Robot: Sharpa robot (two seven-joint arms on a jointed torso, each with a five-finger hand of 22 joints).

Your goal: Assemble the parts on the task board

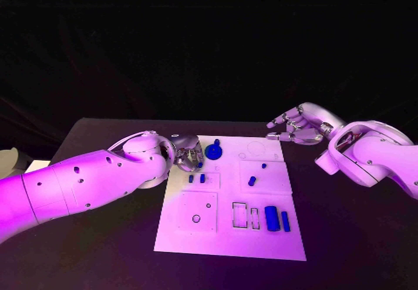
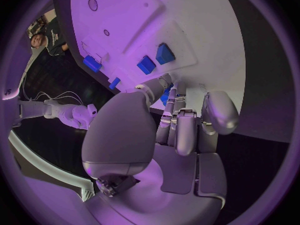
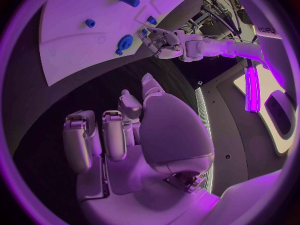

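Observation:
The white task board (image 1: 228, 241) lies in the middle of the table. My left hand (image 1: 185, 154) hovers at the board's far left corner. Its thumb and a finger pinch a small blue part (image 2: 168, 94). Just right of that hand, a round blue part (image 1: 215, 149) stands on the board. Two small blue parts (image 1: 197, 178) lie side by side just nearer than the hand. My right hand (image 1: 296, 128) hangs over the black table off the board's far right corner, fingers apart and holding nothing. The right wrist view shows the left hand (image 3: 165, 42) beside the round part (image 3: 125, 42).
Two small blue pegs (image 1: 252, 180) lie near the board's middle right. Two long blue bars (image 1: 277, 219) lie at the near right beside rectangular slots (image 1: 244, 216). A square recess with a hole (image 1: 197, 217) sits at the near left. Bare black table (image 1: 348, 241) surrounds the board.

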